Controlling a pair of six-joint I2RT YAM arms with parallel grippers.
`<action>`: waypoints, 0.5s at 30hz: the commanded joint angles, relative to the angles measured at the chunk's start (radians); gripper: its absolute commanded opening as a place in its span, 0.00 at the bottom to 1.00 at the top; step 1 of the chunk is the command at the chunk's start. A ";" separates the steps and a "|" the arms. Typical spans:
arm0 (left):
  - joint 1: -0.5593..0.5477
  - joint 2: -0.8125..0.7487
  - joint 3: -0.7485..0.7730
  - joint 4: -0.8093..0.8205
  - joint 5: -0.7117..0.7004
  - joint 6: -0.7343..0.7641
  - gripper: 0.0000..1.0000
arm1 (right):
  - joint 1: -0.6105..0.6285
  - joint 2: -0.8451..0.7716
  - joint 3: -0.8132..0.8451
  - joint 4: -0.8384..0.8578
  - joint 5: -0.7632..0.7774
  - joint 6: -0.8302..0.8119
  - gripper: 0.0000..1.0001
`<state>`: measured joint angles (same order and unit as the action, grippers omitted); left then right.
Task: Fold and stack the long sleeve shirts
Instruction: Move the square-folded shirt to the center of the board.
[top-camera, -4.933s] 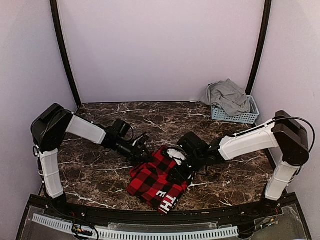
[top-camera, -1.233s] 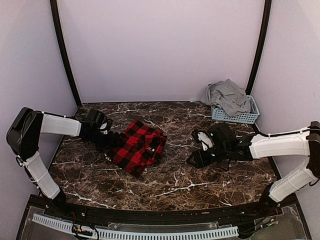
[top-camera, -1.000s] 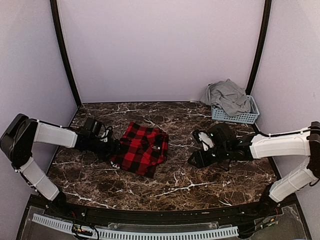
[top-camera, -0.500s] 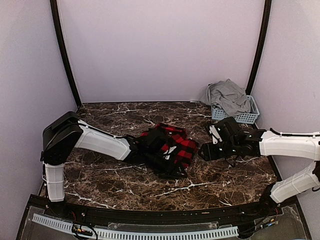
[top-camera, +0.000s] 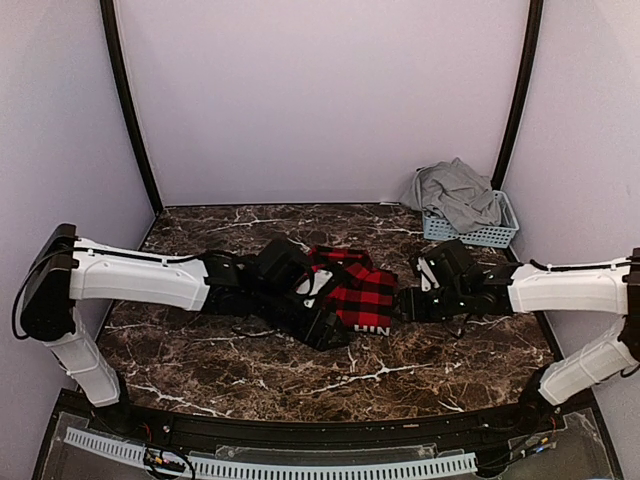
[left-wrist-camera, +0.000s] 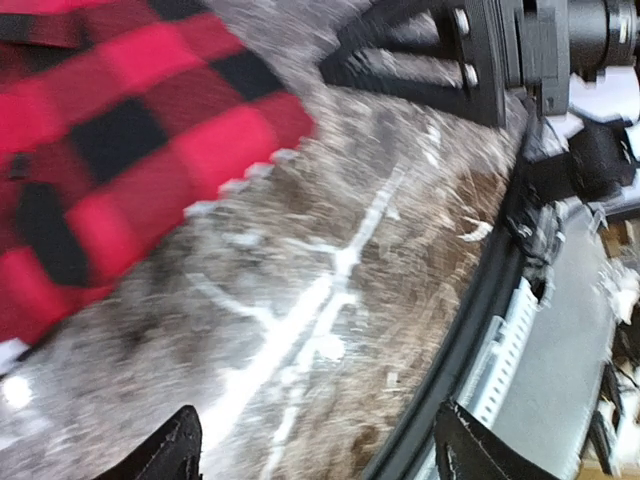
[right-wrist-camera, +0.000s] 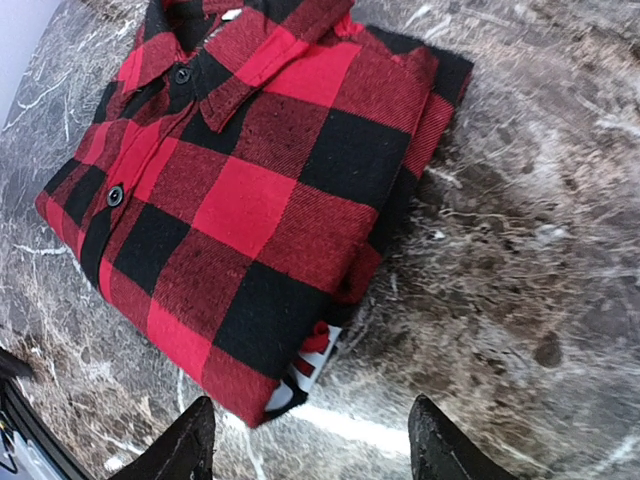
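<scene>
A folded red-and-black check long sleeve shirt (top-camera: 365, 290) lies mid-table, white letters at its near edge. My left gripper (top-camera: 325, 322) sits just off its left near side. In the blurred left wrist view the gripper (left-wrist-camera: 320, 455) is open over bare marble, with the shirt (left-wrist-camera: 120, 130) up to the left. My right gripper (top-camera: 405, 303) rests at the shirt's right edge. It (right-wrist-camera: 315, 445) is open too, the shirt (right-wrist-camera: 250, 200) just ahead with its near corner by the left finger. A grey shirt (top-camera: 455, 192) is heaped in the basket.
The pale blue slatted basket (top-camera: 478, 237) stands at the back right corner against the wall. The dark marble table (top-camera: 200, 345) ends at a black front rail (left-wrist-camera: 470, 330), which lies close to the right in the left wrist view.
Over the last second the left arm carried the check shirt from left of centre to the middle, then let it go. The shirt now lies flat. The right gripper closed in slightly.
</scene>
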<state>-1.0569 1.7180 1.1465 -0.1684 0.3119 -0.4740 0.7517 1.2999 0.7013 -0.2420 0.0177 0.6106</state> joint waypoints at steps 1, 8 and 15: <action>0.074 -0.136 -0.080 -0.058 -0.247 0.012 0.79 | -0.002 0.093 0.007 0.147 -0.057 0.048 0.63; 0.258 -0.144 -0.137 -0.047 -0.343 -0.020 0.77 | -0.022 0.254 0.097 0.179 -0.048 0.032 0.63; 0.328 -0.168 -0.148 -0.043 -0.400 -0.041 0.76 | -0.064 0.435 0.245 0.192 -0.148 -0.095 0.59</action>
<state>-0.7475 1.5883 1.0229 -0.1936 -0.0326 -0.4973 0.6998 1.6608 0.8623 -0.1005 -0.0635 0.6003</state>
